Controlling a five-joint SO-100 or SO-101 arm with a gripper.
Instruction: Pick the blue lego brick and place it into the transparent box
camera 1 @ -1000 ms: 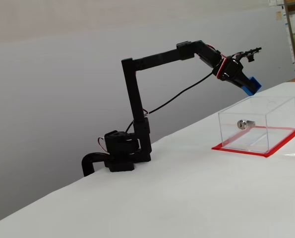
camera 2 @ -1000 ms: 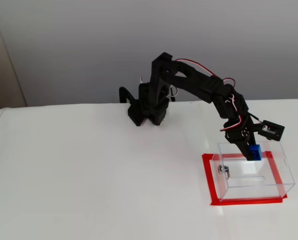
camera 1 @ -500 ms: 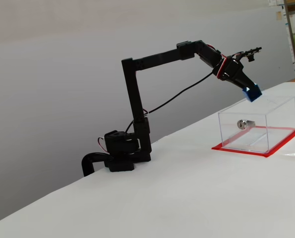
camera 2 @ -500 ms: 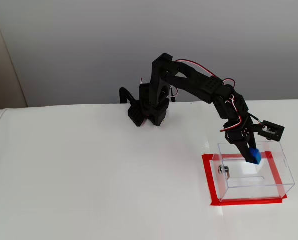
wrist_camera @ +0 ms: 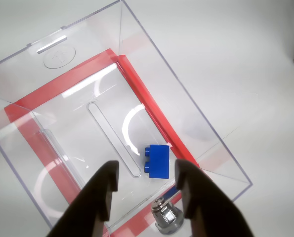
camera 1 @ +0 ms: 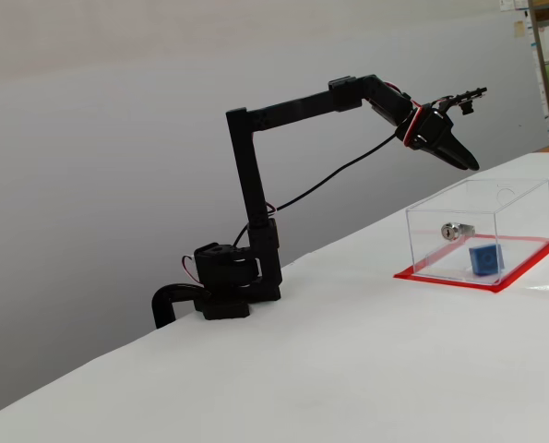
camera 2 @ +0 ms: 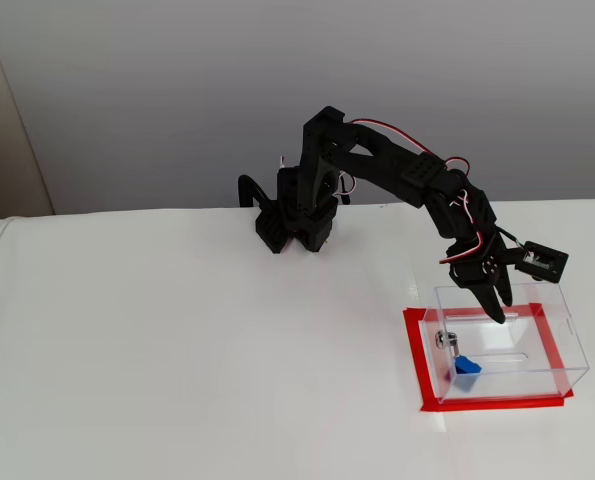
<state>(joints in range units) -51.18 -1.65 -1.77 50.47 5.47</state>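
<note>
The blue lego brick [wrist_camera: 156, 160] is a small, bright blue block with round studs on the side turned left in the wrist view. It lies on the floor of the transparent box [wrist_camera: 137, 47], close to the wall that carries the silver lock cylinder [wrist_camera: 166, 217]. In a fixed view the brick [camera 1: 483, 259] sits just right of the lock [camera 1: 456, 230] and lower, down on the red base sheet [camera 1: 440, 275]; in the other fixed view it [camera 2: 466, 367] rests in the near left corner of the box [camera 2: 567, 355].

Half a second ago the brick was still pinched at the gripper's tip, above the box's open top. Now it has dropped out and lies inside, while the arm has hardly shifted.

The gripper [wrist_camera: 146, 174] hangs over the box with its two dark fingers [wrist_camera: 105, 190] spread apart and nothing between them. The arm [camera 1: 288, 109] rises from its base [camera 1: 226, 291] at the far left of the white table [camera 1: 302, 369], runs out to the right and bends down at the wrist, so the gripper [camera 1: 468, 162] points down at the box from above its left end. In the other fixed view the gripper [camera 2: 498, 305] is over the far side of the box.
</note>
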